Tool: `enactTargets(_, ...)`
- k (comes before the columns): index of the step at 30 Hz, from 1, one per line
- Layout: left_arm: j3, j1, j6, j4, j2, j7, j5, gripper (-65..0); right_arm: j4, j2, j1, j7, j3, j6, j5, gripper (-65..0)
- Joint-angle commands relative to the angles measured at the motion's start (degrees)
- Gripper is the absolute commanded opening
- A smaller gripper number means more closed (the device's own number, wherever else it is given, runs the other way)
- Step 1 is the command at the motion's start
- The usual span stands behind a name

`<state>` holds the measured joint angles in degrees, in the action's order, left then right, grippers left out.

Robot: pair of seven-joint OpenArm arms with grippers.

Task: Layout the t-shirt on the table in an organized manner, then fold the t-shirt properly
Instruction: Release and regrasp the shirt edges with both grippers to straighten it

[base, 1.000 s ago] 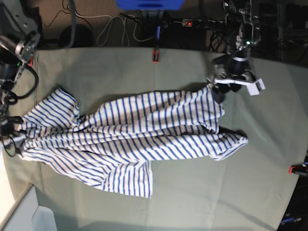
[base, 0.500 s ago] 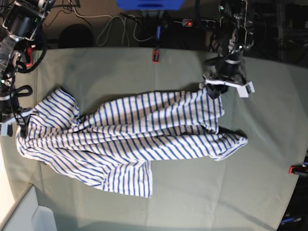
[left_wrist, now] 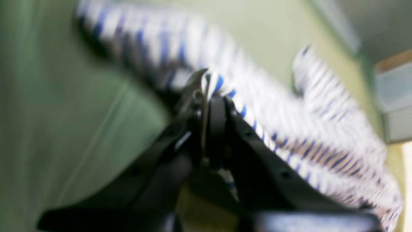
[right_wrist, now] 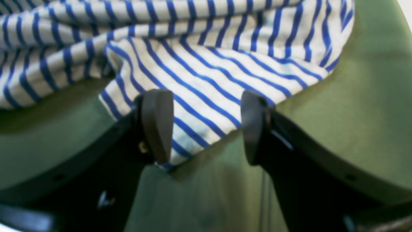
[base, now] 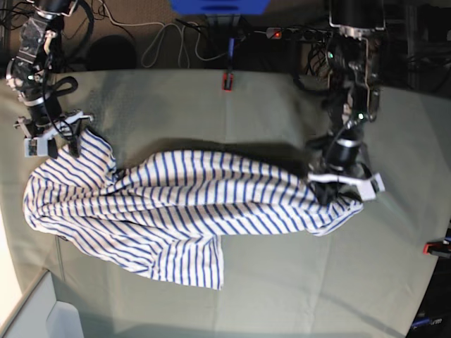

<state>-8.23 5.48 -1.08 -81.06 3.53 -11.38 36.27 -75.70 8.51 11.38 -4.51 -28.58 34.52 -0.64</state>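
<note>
The t-shirt (base: 183, 204), white with thin blue stripes, lies crumpled across the table (base: 268, 105). In the base view my left gripper (base: 332, 189) sits on the shirt's right end, shut on a fold of fabric. The blurred left wrist view shows that gripper (left_wrist: 210, 93) pinching the t-shirt (left_wrist: 289, 122) with its jaws together. My right gripper (base: 56, 141) hovers at the shirt's upper left corner. In the right wrist view it (right_wrist: 204, 129) stands open, and an edge of the t-shirt (right_wrist: 206, 74) lies between its fingers (right_wrist: 154, 125) on the table (right_wrist: 354, 112).
Red clamps (base: 227, 81) (base: 435, 247) grip the table's far and right edges. Cables and a power strip (base: 282, 33) lie beyond the far edge. A grey bin (base: 56, 317) stands off the lower left corner.
My left gripper shut on the shirt's upper right corner and carried it down over the shirt's right end. My right arm moved from the shirt's left edge up to its upper left corner.
</note>
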Motion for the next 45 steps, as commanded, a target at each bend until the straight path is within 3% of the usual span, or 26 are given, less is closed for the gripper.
enactTargets(1,-0.17,-1.74,0.51,-0.39,1.00,1.40,-0.10,-64.9,-0.03,0.41,-0.61,1.57,1.19,0.86,0.95,-31.3)
enactTargets(3,-0.17,-4.11,0.51,2.77,1.17,1.40,-0.10,-64.9,1.02,0.41,-0.78,1.57,2.86,0.86,-0.63,-31.2)
enactTargets(7,-0.17,-9.56,0.51,10.24,1.35,1.40,-0.10,-64.6,1.72,-0.12,-1.57,1.92,4.89,0.77,-9.95,-27.4)
enactTargets(11,-0.25,-13.78,0.42,13.94,3.02,1.40,-0.01,-61.6,2.87,-2.40,-4.21,1.92,4.53,0.77,-16.10,-24.1)
enactTargets(18,-0.25,-14.66,0.77,12.88,3.63,1.75,-0.01,-25.2,3.31,-2.76,-5.09,1.92,4.80,0.77,-16.37,-24.4)
enactTargets(22,-0.25,-11.94,0.86,9.19,3.63,1.57,-0.01,-15.8,3.39,-2.76,-5.09,1.92,4.89,0.77,-16.37,-25.5)
enactTargets(25,-0.25,-6.75,0.86,5.67,3.55,1.84,-0.01,-15.4,4.19,-2.49,-5.09,1.83,4.89,0.77,-16.37,-35.1)
enactTargets(32,-0.25,0.46,0.86,4.53,3.20,1.84,0.08,-15.2,10.08,-0.38,-6.59,1.83,4.45,0.77,-16.37,-65.0)
enactTargets(45,0.19,6.70,0.86,1.01,2.58,1.75,0.08,-15.1,-10.06,-0.38,2.65,2.01,-6.63,1.04,-16.01,-65.0)
